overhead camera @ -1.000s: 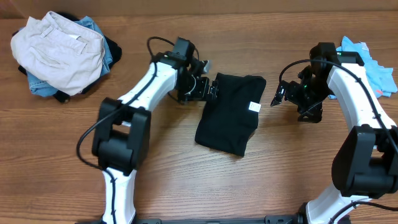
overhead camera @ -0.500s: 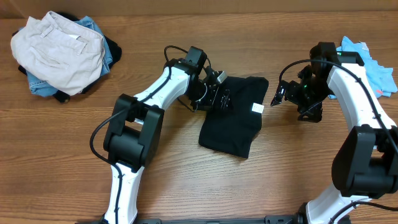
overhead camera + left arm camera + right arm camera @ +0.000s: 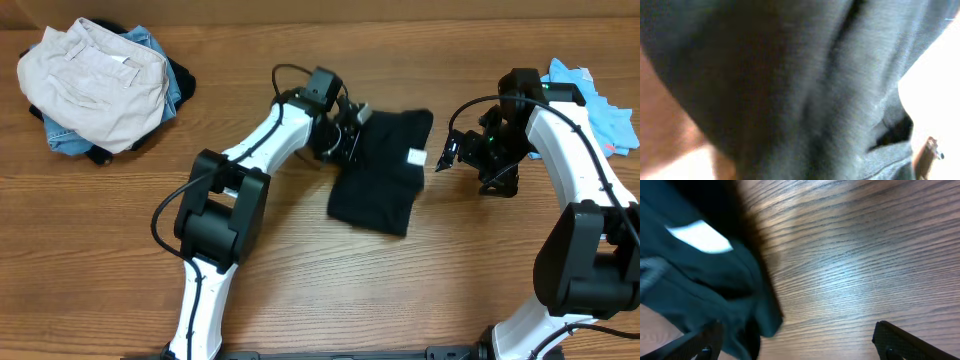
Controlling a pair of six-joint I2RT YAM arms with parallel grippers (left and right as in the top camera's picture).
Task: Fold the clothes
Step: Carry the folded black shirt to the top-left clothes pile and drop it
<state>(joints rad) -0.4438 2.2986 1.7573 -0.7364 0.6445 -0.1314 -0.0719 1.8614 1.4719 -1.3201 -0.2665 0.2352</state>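
The clothes, a folded black T-shirt with a small white label, lie mid-table. My left gripper is at the shirt's upper left edge, shut on the fabric. Dark cloth fills the left wrist view and hides the fingers. Just right of the shirt, my right gripper is low over the table and open. In the right wrist view the shirt's edge and the label reach in at the left, over the left finger; bare wood lies between the fingers.
A pile of cream trousers on blue and dark garments sits at the back left corner. A light blue tee lies at the right edge behind the right arm. Wooden table runs in front of the shirt.
My left gripper moved right onto the shirt's left edge and went from open to shut. The shirt slid a little to the right. The right arm stayed still.
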